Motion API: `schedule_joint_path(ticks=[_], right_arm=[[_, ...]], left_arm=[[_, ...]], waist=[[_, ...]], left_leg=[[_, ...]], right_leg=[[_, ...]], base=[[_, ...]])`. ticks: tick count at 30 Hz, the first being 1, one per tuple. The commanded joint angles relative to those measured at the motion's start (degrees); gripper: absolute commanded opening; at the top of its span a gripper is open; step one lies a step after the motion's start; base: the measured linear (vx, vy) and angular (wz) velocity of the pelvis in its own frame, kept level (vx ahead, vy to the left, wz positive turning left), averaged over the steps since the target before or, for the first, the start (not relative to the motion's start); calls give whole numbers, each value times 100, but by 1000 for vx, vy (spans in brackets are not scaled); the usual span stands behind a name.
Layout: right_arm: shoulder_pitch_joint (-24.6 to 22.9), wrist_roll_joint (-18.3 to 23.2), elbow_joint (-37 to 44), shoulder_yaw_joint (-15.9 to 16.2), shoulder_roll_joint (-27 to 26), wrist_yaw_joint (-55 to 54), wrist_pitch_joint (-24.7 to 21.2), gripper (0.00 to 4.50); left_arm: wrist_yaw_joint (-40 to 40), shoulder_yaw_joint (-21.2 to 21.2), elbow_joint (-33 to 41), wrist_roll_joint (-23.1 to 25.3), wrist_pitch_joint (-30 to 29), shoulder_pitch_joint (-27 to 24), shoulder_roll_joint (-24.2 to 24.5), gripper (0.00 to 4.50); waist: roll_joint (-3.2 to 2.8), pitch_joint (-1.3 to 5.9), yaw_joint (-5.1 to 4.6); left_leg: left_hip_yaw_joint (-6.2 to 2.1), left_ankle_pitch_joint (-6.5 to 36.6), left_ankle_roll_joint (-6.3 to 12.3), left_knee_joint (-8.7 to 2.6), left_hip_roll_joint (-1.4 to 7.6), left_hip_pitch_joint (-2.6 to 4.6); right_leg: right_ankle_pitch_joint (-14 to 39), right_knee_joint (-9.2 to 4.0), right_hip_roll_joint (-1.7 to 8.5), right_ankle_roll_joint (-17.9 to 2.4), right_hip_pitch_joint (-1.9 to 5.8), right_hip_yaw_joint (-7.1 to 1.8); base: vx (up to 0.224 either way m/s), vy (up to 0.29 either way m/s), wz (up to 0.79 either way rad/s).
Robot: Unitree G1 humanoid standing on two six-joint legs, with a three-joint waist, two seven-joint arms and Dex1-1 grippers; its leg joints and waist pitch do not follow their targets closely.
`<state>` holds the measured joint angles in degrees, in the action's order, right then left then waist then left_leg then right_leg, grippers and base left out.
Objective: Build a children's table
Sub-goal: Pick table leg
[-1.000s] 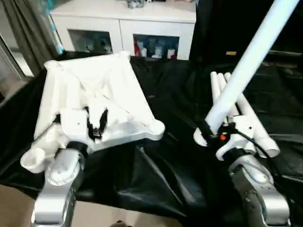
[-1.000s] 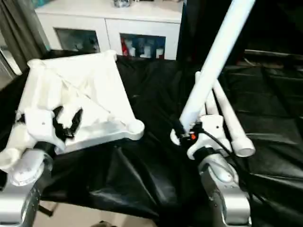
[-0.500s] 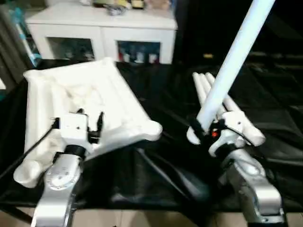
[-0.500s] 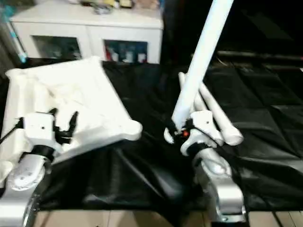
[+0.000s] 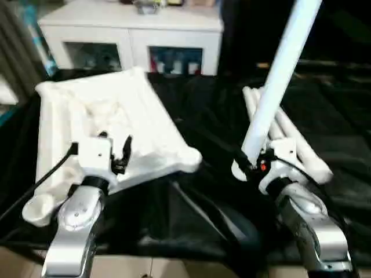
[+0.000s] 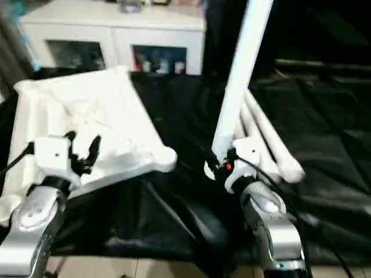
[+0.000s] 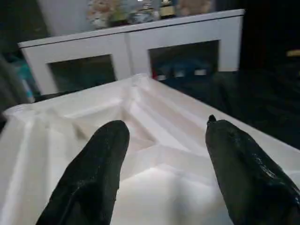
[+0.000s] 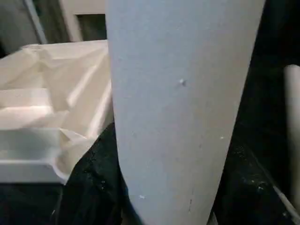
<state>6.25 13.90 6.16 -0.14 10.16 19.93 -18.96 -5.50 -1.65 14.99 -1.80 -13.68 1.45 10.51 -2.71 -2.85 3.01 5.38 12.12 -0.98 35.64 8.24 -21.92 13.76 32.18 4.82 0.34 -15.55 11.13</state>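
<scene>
The white tabletop lies with its ribbed underside up on the left, its near right corner socket raised off the cloth. My left gripper rests over the tabletop's near edge. In the left wrist view its black fingers stand apart above the ribs, so it is open. My right gripper is shut on a white leg near its flared lower end. That leg rises steeply and leans to the right. Other legs lie side by side behind it.
A black cloth covers the work surface and hangs in folds at the front edge. The white cabinet with glass fronts stands behind the tabletop. Pale floor shows at the near left.
The camera has shifted. The held leg stands steeper than a second ago. My left gripper stays at the tabletop's near edge.
</scene>
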Motion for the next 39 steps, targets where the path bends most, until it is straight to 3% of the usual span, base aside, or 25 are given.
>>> schedule_joint_path(ticks=[1,2,3,4,5,6,7,8,9,10,11,12,13,14,15,16,17,19,22,26,28,32,33,35,39], right_arm=[[45,103,123,-30,-50,23,74,193],[67,146,70,-58,-58,24,54,193],[86,139,18,-47,-35,34,66,193],[96,126,1,-35,-22,41,77,193],[96,126,1,-35,-22,41,77,193],[109,105,-8,-31,-23,56,80,193],[110,106,-4,-34,-22,60,76,193],[119,116,16,-46,-20,74,63,193],[124,129,34,-64,-7,90,52,193],[124,129,34,-64,-7,90,52,193],[127,126,34,-72,-5,95,51,193],[121,137,38,-90,-7,96,44,193],[115,160,49,-98,1,95,38,193],[107,182,67,-102,11,106,28,193],[99,268,102,-106,33,166,-9,193],[113,294,108,-109,59,210,-10,193],[127,308,107,-110,78,236,-8,193],[168,384,82,-147,127,331,-47,193],[252,478,11,-200,224,519,-141,193],[342,586,-8,-162,495,872,-358,193],[367,573,-39,-164,534,873,-378,193],[408,537,-86,-135,596,886,-355,193],[411,522,-67,-122,604,901,-351,193],[414,516,-55,-118,615,916,-360,193],[338,491,21,-125,616,865,-372,193]], left_arm=[[-24,16,-13,29,-19,29,-7,303],[-1,5,-20,29,-15,20,-33,303],[14,-7,-30,20,-16,18,-51,303],[17,-10,-28,18,-13,19,-54,303],[17,-10,-28,18,-13,19,-54,303],[19,-11,-33,14,-21,26,-49,303],[30,-15,-27,17,-35,24,-53,303],[56,-48,-26,-11,-44,25,-81,303],[77,-79,-36,-40,-121,28,-101,303],[77,-79,-36,-40,-121,28,-101,303],[74,-86,-44,-43,-145,29,-101,303],[12,-88,-67,-90,-116,24,-97,303],[-100,-90,-93,-160,-80,18,-81,303],[-195,-73,-113,-187,-53,11,-41,303],[-493,-9,-201,-296,-80,28,79,303],[-861,34,-267,-542,-118,68,152,303],[-1114,57,-310,-722,-149,101,192,303],[-1730,226,-397,-896,-21,183,418,331],[-2570,539,-600,-980,147,350,788,358],[-4100,1400,-1142,-569,73,811,1705,386],[-4494,1498,-1399,-619,21,1078,1799,338],[-4853,1695,-2028,-479,126,1605,1855,345],[-4963,1817,-2344,-384,176,1860,1837,320],[-5050,1905,-2533,-353,240,2002,1852,308],[-5143,2182,-3238,12,287,2484,1775,254]], waist=[[7,188,60],[-118,280,-75],[-158,252,-240],[-76,263,-218],[-49,244,-226],[32,209,-234],[94,206,-239],[382,253,-130],[451,271,119],[454,371,161],[385,405,236],[359,412,152],[175,492,123],[144,495,96],[76,632,135],[122,586,94],[116,566,132],[168,425,243],[210,317,225],[229,187,179],[253,172,159],[252,254,183],[203,249,189],[255,245,185],[183,302,198]], left_leg=[[-56,2164,485,-393,239,-137],[-249,2877,173,-606,690,804],[-630,3179,298,-922,980,898],[-664,3022,706,-861,1016,1036],[-642,2834,985,-844,991,1022],[-458,2486,1340,-816,800,925],[-291,2448,1332,-789,602,825],[109,2087,1166,-470,65,307],[198,1099,984,171,-167,145],[2,125,809,354,-38,-258],[-42,-313,667,243,-24,-241],[-52,-1221,502,-31,22,-288],[-65,-2287,525,-159,107,-71],[-112,-2590,587,-124,164,-49],[-203,-3370,573,44,317,212],[-245,-3663,598,14,395,245],[-216,-3525,550,-1,359,212],[-29,-1457,225,-202,305,39],[71,859,-73,-450,437,130],[158,2044,-415,-598,436,180],[142,2375,-617,-647,435,256],[170,1565,-508,-670,450,189],[181,1625,-484,-667,447,198],[191,1871,-503,-655,435,209],[210,1352,-412,-631,444,173]], right_leg=[[3853,-742,743,-550,440,-303],[2644,-386,265,-816,-143,-380],[1250,325,-17,-644,-335,-503],[683,588,28,-318,-594,-651],[539,654,68,-205,-671,-718],[214,579,126,-131,-704,-794],[68,362,167,-172,-614,-839],[444,-158,437,-180,-88,-1225],[1993,-519,876,-594,169,-1745],[1080,-290,1009,-903,506,-1773],[14,-143,902,-989,409,-1682],[-2508,254,500,-1130,273,-1395],[-3865,465,147,-939,-11,-1104],[-4126,520,78,-811,-78,-1074],[-4089,600,28,-726,-268,-1066],[-3501,537,77,-714,-369,-1096],[-3239,488,123,-746,-360,-1104],[-1954,289,258,-911,-298,-1126],[12,104,330,-1125,-326,-1152],[2090,-98,369,-768,-426,-1198],[3009,-225,446,-567,-419,-1195],[1746,-133,395,-689,-384,-1187],[1765,-131,393,-771,-404,-1179],[2150,-173,413,-785,-424,-1185],[1301,-100,385,-922,-402,-1193]], base=[[112,10,54],[157,16,23],[157,16,23],[169,5,6],[75,-5,7],[138,-23,12],[95,-78,6],[165,-124,12],[101,-105,8],[143,-73,3],[84,-53,-2],[84,-53,-2],[0,0,0],[0,0,0],[0,0,0],[0,0,0],[0,0,0],[-32,3,0],[-95,1,5],[-104,-8,0],[-90,-7,-9],[0,0,0],[0,0,0],[0,0,0],[0,0,0]])
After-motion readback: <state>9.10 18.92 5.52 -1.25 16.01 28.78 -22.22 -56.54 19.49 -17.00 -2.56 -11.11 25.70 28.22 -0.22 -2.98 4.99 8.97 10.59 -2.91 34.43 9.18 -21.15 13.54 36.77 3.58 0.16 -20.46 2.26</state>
